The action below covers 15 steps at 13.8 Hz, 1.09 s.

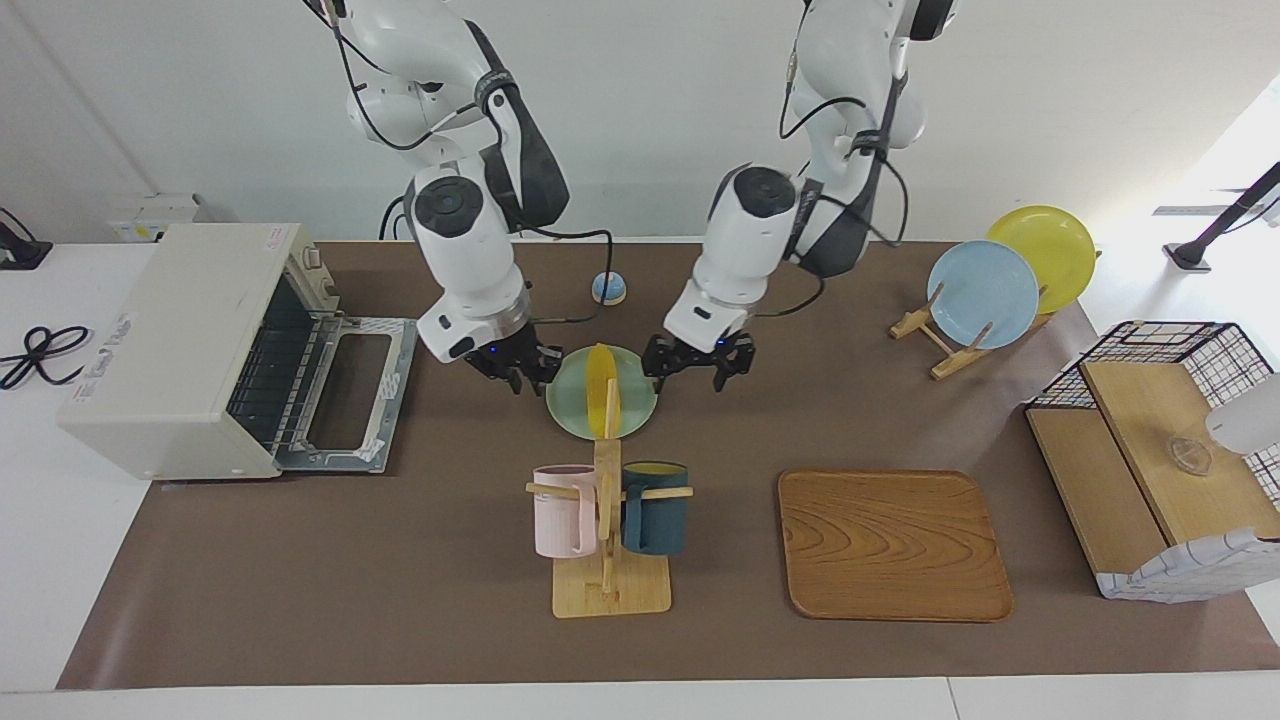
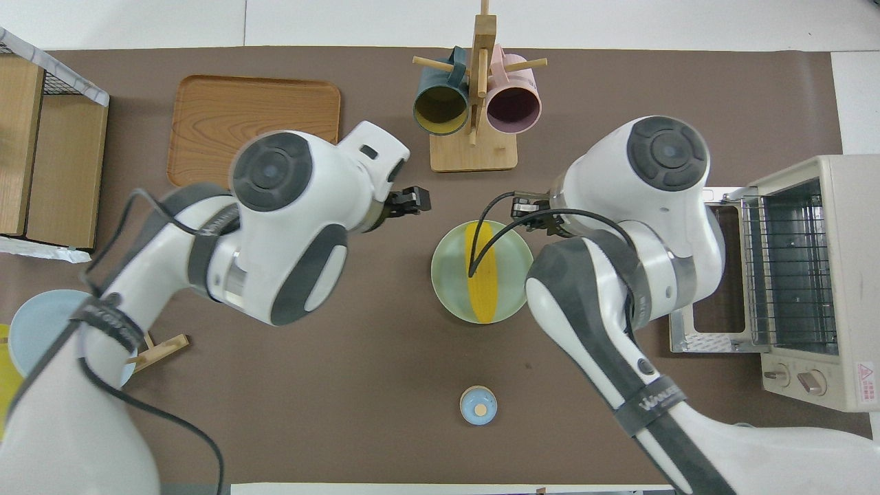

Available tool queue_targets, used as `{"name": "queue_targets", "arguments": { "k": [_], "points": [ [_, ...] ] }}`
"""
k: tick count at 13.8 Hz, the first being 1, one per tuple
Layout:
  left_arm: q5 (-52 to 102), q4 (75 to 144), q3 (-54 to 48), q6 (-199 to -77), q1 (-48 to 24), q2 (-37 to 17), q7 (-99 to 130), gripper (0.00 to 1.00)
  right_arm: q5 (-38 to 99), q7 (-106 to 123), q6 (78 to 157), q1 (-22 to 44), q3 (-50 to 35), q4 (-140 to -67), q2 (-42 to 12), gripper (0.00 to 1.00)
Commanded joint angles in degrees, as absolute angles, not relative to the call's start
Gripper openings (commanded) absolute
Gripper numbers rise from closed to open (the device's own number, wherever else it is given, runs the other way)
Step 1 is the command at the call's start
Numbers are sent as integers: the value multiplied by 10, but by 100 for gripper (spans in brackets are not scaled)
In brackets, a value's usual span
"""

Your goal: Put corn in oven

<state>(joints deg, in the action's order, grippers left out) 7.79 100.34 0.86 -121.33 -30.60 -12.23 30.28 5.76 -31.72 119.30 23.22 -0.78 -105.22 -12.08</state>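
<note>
The corn (image 2: 482,275) lies lengthwise across the pale green plate (image 2: 447,289) at the middle of the overhead frame, free of both grippers. In the facing view the corn (image 1: 597,378) sits at the centre, partly hidden by the upright post of the mug rack (image 1: 608,540) below it. The left gripper (image 1: 699,365) hangs just beside the plate's right edge in the facing frame, its fingers spread and holding nothing. The right gripper (image 1: 517,372) hangs just beside the plate's left edge in that frame; I cannot tell whether its fingers are spread or pressed together, but nothing is between them. The oven (image 1: 190,345) stands at the left of the facing frame with its door (image 1: 350,390) dropped flat onto the bench (image 1: 300,560); only the wire rack (image 2: 784,268) shows inside its chamber. On the mug rack hang a pink mug (image 1: 563,508) and a dark teal mug (image 1: 655,505), and no contents show in their mouths in the overhead view. The wooden tray (image 1: 893,545) at lower right of the facing frame carries nothing. A blue plate (image 1: 982,294) and a yellow plate (image 1: 1050,240) stand upright in a wooden plate stand (image 1: 935,335) at upper right. The wire basket (image 1: 1160,450) at the right edge holds wooden boards. A small blue knob-like object (image 1: 609,288) rests on the bench above the green plate.
</note>
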Motion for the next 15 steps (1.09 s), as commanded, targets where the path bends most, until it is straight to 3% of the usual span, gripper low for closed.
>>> {"name": "queue_targets", "arguments": {
  "k": [1, 2, 4, 10, 15],
  "points": [
    [75, 963, 3, -1110, -220, -96, 210, 100, 46, -418, 1198, 317, -3, -972, -200, 32],
    [69, 955, 4, -1080, -188, -84, 168, 100, 26, -462, 1213, 341, -3, -934, -241, 31],
    [41, 954, 6, -1053, -136, -52, 121, 100, 8, -489, 1266, 359, -4, -927, -279, 31],
    [24, 954, 6, -926, -78, 35, 78, 100, 8, -489, 1324, 374, -4, -1007, -271, 33],
    [24, 956, 6, -922, -83, 43, 76, 100, 6, -489, 1256, 375, -4, -961, -271, 35]
  ]
}}
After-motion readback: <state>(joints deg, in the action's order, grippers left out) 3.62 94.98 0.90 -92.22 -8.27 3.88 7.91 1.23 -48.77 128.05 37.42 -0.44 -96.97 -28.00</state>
